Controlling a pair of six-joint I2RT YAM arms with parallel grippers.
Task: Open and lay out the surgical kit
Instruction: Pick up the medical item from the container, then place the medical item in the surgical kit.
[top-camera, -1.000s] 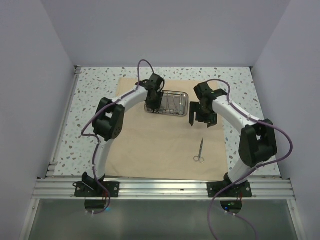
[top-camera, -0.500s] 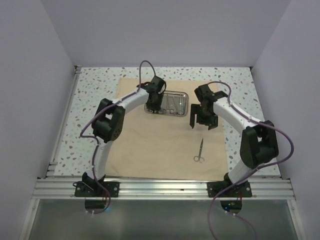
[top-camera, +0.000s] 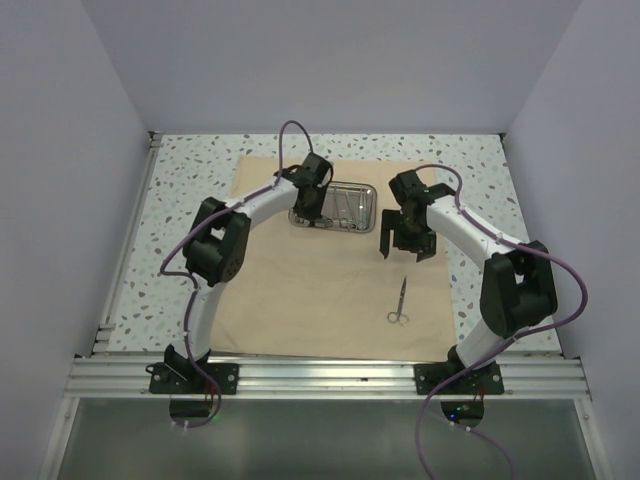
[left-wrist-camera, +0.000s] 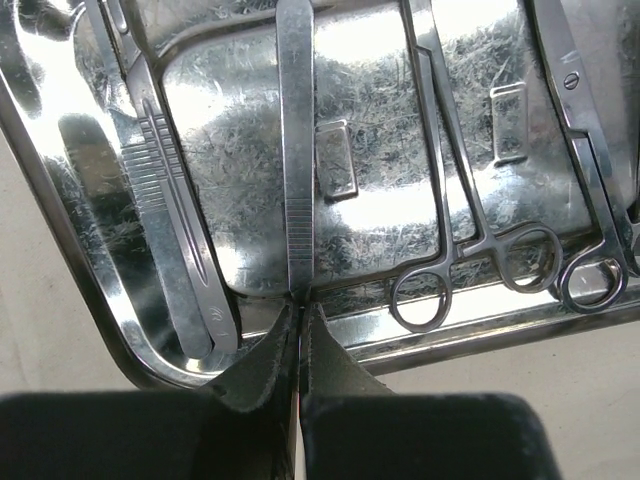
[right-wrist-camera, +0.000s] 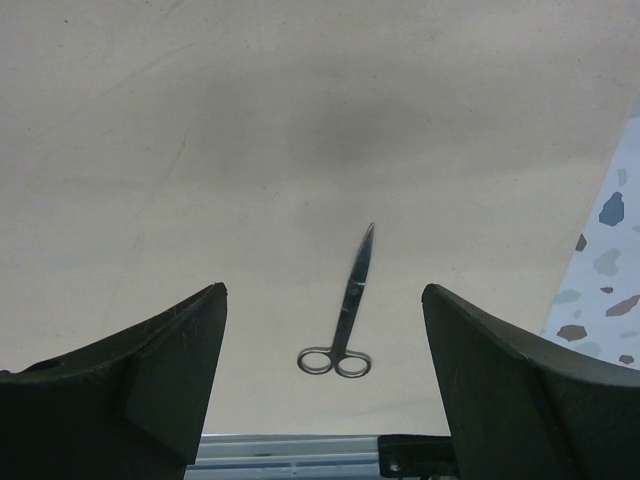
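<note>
Steel, shiny and rectangular, the tray is sitting on the smooth beige cloth wrap, and the left gripper is clenching its jaws on the near end of the ridged flat tweezers inside it. Right of the tray the right gripper is hovering, jaws released, with slim scissors lying nearer.

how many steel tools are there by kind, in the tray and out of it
tweezers in the steel tray: 1 (the left claw pinches it)
scalpel handles in the tray: 1
ring-handled tools in the tray: 3
scissors out on the cloth: 1
total: 6
</note>
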